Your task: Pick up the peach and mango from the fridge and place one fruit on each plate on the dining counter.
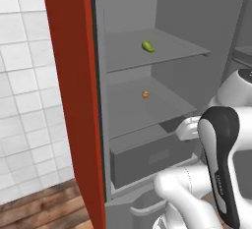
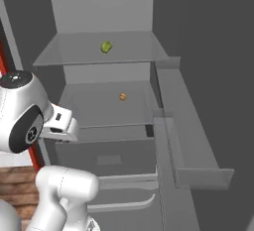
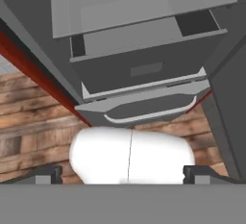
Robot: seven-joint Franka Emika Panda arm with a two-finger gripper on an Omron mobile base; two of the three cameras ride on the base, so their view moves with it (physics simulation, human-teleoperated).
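Note:
The fridge (image 1: 197,26) stands open with its grey inside showing. The yellow-green mango (image 1: 147,46) (image 2: 106,46) lies on the upper shelf. One shelf lower, the small orange peach (image 1: 145,94) (image 2: 122,96) sits near the middle. My gripper (image 3: 125,174) is open, its two dark fingertips (image 3: 48,175) far apart with nothing between them. It hangs in front of the fridge, short of both fruits, and looks down at the drawer (image 3: 144,69). The plates and the dining counter are out of view.
The red door edge (image 1: 69,100) stands close on the left. On the right, the open door's grey shelf bin (image 2: 198,150) juts toward me. The grey drawer (image 1: 147,159) sits under the peach's shelf. Wooden floor (image 3: 33,122) lies below.

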